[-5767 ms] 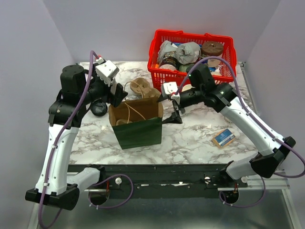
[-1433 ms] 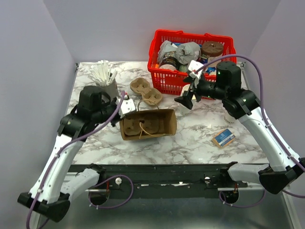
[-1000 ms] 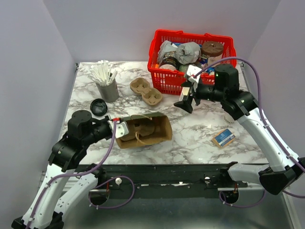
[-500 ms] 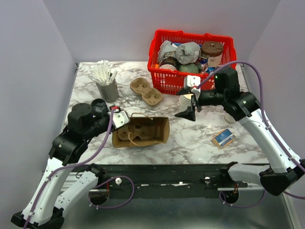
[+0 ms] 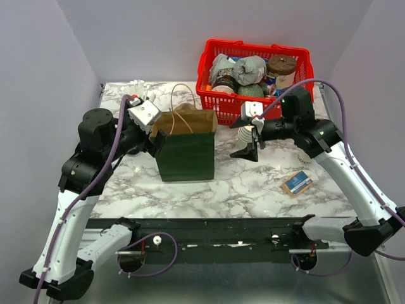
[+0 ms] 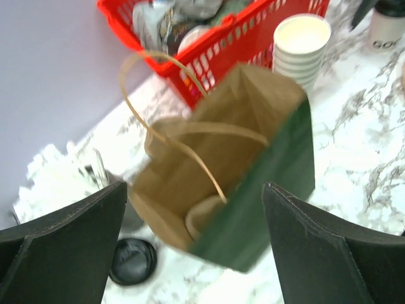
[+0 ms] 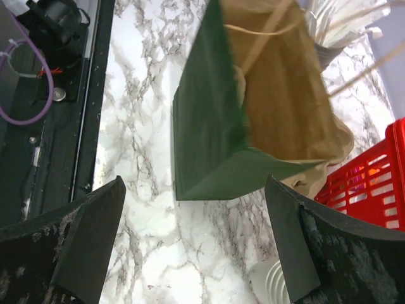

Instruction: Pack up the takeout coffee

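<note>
We have the bag (image 5: pixel 186 157) standing upright. The cup (image 5: pixel 245 134) right of it is not yet packed. Left tool (image 5: pixel 154 144) and right tool (image 5: pixel 250 145) are both released.

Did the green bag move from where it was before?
Yes. The green paper bag was tipped toward the front; now it stands upright, farther back on the table and closer to the red basket.

The bag (image 5: pixel 186 155) is paper, matt dark green outside and plain brown kraft inside, with handles (image 6: pixel 202 126) of twisted paper cord. The worktop (image 5: pixel 253 183) has a smooth white marble-look surface veined in grey. The basket (image 5: pixel 218 106) is glossy red moulded plastic lattice, and the cup (image 6: pixel 302 44) is white ribbed paper.
</note>
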You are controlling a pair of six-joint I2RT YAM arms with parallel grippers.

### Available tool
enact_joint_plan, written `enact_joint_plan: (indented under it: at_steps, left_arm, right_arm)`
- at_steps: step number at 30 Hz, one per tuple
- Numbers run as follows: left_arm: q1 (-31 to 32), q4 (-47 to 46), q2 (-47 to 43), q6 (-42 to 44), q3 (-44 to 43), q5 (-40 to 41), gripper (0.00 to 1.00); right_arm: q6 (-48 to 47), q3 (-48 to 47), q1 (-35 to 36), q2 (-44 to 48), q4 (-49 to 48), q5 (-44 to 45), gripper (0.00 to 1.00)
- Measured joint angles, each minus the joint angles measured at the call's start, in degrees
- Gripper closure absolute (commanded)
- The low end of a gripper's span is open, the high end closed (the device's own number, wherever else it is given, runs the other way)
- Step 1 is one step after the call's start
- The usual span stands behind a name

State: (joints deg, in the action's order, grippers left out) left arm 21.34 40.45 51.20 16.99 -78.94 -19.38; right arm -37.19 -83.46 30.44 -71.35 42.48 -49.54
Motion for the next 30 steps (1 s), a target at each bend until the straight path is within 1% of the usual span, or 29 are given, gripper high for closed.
enact_joint_plan:
  at_steps: [3,5,7,9,11,14,18,21,22,25,27,28,30]
  left_arm:
    - [-3.08,2.16,-0.35,-4.26,1.92,1.14,0.09]
    - [-6.10,3.78,1.27,-8.00,1.46,2.47,0.12]
    - [-9.57,6.01,4.09,-11.32,-0.74,3.21,0.17]
    - [-12.87,8.04,7.98,-14.01,-3.98,3.50,0.17]
    - [-14.64,9.79,12.20,-15.96,-6.19,2.99,0.18]
    - [-15.65,10.71,15.47,-18.05,-6.03,1.03,0.21]
    - [-15.72,10.54,16.35,-20.79,-5.42,-0.76,0.28]
    - [-15.72,10.47,16.90,-21.88,-5.46,-1.07,0.41]
    - [-15.74,10.47,17.20,-22.25,-5.40,-1.11,0.43]
    - [-15.76,11.15,17.53,-22.47,-4.81,-1.27,0.43]
    - [-15.76,12.22,17.38,-22.25,-4.76,-1.33,0.41]
    - [-15.76,12.68,17.22,-22.12,-4.76,-1.44,0.38]
    - [-15.76,13.55,16.74,-21.51,-4.76,-1.79,0.37]
  right_arm:
    - [-2.29,-0.20,0.66,-0.22,0.61,0.07,0.01]
    - [-2.99,-1.07,0.87,-1.01,0.90,0.11,0.01]
    - [-2.69,-1.70,0.87,-1.70,0.59,0.11,0.01]
    - [-2.03,-1.70,0.85,-1.90,0.31,0.11,0.01]
    - [-1.38,-1.70,0.85,-2.01,-0.13,0.11,0.01]
    - [-0.35,-1.66,0.85,-1.99,-1.20,0.13,0.01]
    - [0.28,-0.66,0.85,-1.57,-2.56,0.15,0.01]
    - [0.59,0.42,0.85,-0.98,-2.67,0.20,0.00]
    - [0.74,0.81,0.85,-0.70,-2.84,0.24,0.00]
    - [1.07,1.79,0.85,0.22,-3.26,0.61,0.00]
    - [1.18,2.27,0.85,0.79,-3.54,0.90,0.00]
    - [1.20,2.43,0.85,1.03,-3.67,1.07,0.00]
    - [1.40,2.82,0.85,1.42,-4.15,1.57,0.00]
